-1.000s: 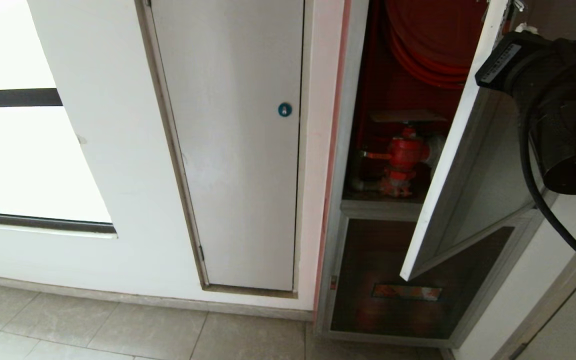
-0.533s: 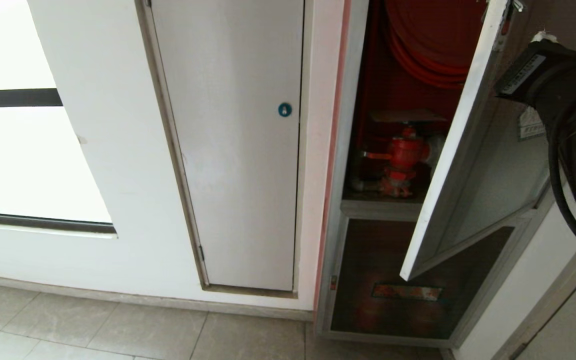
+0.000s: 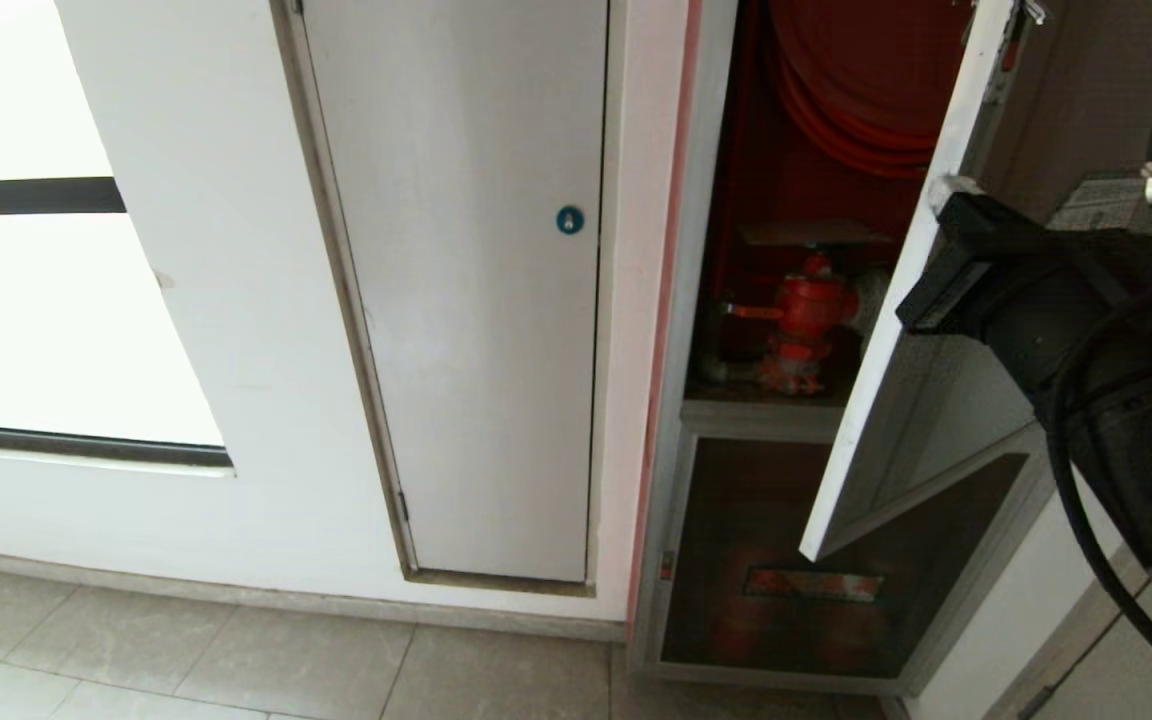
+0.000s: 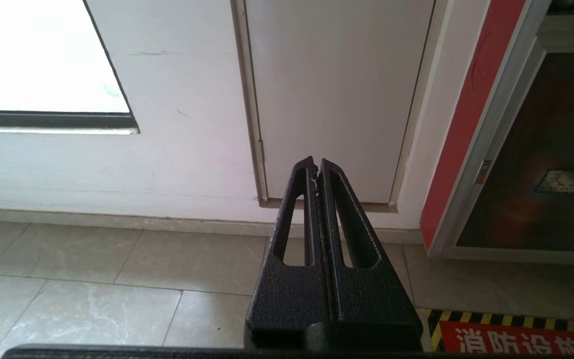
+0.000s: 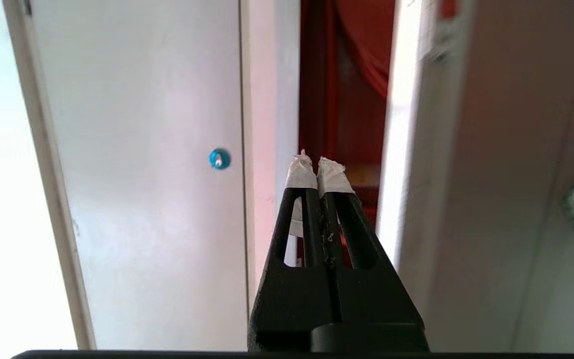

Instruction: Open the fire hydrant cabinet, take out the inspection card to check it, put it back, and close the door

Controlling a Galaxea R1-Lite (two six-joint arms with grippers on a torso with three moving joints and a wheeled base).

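One fire hydrant cabinet (image 3: pixel 696 300) stands with its one door (image 3: pixel 896 330) half open. Inside are one red valve (image 3: pixel 804 312) and one inspection card (image 3: pixel 816 233) lying on it. The right gripper (image 5: pixel 316 169), closed and empty, points at the gap. The left gripper (image 4: pixel 315 167) is closed too, low over the floor (image 4: pixel 117 279)

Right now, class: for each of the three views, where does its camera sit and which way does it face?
Head: high, looking down at the white panel door, open silver-framed fire hydrant cabinet; right arm shows.
Left wrist: low, facing wall and floor; shut left gripper.
Right wrist: facing the cabinet gap; shut right gripper.
Head and right wrist share the blue round lock.
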